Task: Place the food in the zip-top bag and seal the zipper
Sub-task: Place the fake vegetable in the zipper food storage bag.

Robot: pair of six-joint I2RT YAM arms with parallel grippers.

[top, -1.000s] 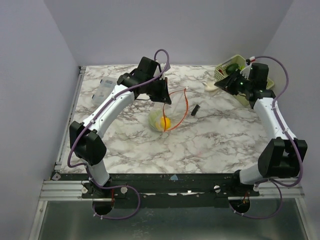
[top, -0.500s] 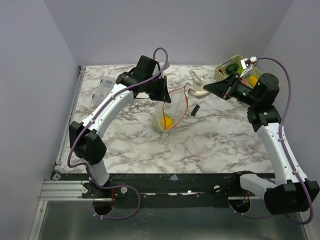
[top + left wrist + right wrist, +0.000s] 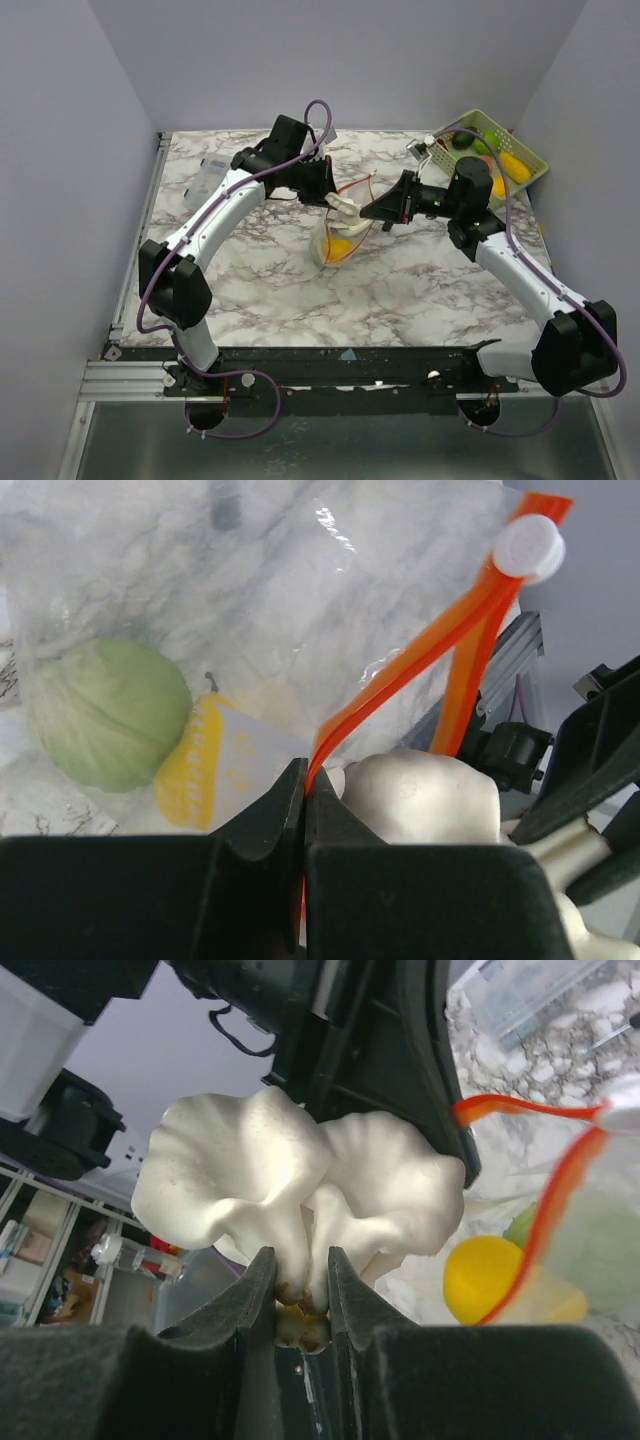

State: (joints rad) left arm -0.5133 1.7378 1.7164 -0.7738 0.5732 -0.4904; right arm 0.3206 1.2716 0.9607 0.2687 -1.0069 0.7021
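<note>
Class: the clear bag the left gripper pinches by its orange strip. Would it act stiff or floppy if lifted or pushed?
Probably floppy: the zip-top bag shows creases and droops from the zipper pinched by the left gripper. Likely bottom-heavy, since the green ball and yellow fruit sit low, so pushing may just crumple it.

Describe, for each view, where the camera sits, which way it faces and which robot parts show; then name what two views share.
Top external: above and behind the bases, looking down on the table; both arms show, left hand and right hand at the zip-top bag.
Left wrist: on the left arm, facing into the bag; its fingers show, shut on the zipper.
Right wrist: on the right arm, facing the left arm; its fingers show, clamping a white mushroom.
Shared: both wrist views show mushroom, zipper and yellow food.
</note>
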